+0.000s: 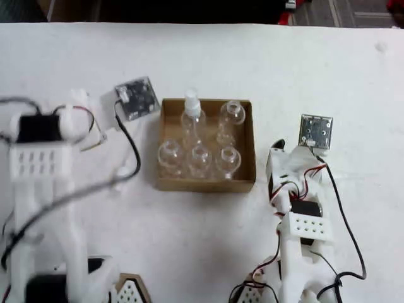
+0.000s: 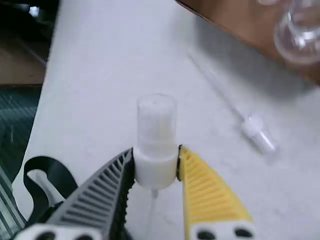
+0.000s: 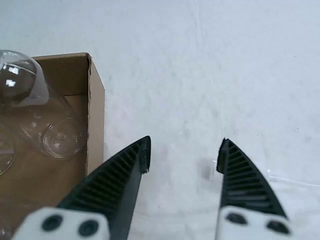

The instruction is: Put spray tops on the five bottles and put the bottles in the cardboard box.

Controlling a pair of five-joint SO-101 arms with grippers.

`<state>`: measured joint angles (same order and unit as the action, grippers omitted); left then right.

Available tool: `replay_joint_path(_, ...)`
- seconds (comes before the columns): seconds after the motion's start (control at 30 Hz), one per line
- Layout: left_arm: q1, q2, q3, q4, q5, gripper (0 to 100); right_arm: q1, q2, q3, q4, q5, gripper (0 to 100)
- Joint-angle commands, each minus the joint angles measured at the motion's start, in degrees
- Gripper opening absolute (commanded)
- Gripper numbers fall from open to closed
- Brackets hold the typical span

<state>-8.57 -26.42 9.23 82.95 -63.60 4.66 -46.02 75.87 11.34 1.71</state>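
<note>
Your left gripper [image 2: 156,161] has its jaws drawn narrow on a white spray top [image 2: 156,131]. The grey finger and the yellow finger pinch its collar from either side, and its thin dip tube runs back between them. Your right gripper [image 3: 184,155] has its black jaws spread wide, holding nothing.

The cardboard box [image 1: 206,184] sits between your two arms and holds all five clear bottles, standing upright. In the box's far row, the capped bottle [image 1: 192,118] on the left wears a white spray top, and the bare bottle [image 1: 231,117] beside it has an open neck. The three near-row bottles [image 1: 200,159] are open-necked as well.

Left of the box, your left arm [image 1: 38,158] stands well apart from it, its gripper over the white table [image 1: 189,57]. A loose spray top [image 2: 257,132] lies on its side on the table near the box's wall, its tube stretched out behind it. Right of the box, your right arm [image 1: 297,189] sits close to the box's right wall, with its gripper pointing down at the table just beside a box corner.
</note>
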Motion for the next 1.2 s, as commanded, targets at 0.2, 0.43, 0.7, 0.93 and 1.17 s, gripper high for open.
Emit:
replay_joint_path(0.2,11.91,-27.91,5.98,-12.04,46.07,2,-0.13,0.04,-0.26,-0.75,0.62,19.8)
replay_joint_path(0.43,18.51,-39.34,15.03,-26.73,69.36,2,-0.13,0.04,-0.26,-0.75,0.62,19.8)
replay_joint_path(0.7,31.16,-36.88,16.44,-36.40,77.89,2,-0.13,0.04,-0.26,-0.75,0.62,19.8)
replay_joint_path(0.93,32.84,-22.29,18.37,-48.35,77.71,2,-0.13,0.04,-0.26,-1.10,0.62,19.8)
replay_joint_path(1.17,32.92,-14.29,18.29,-49.32,77.71,2,-0.13,0.13,-0.26,-1.19,0.62,19.8)
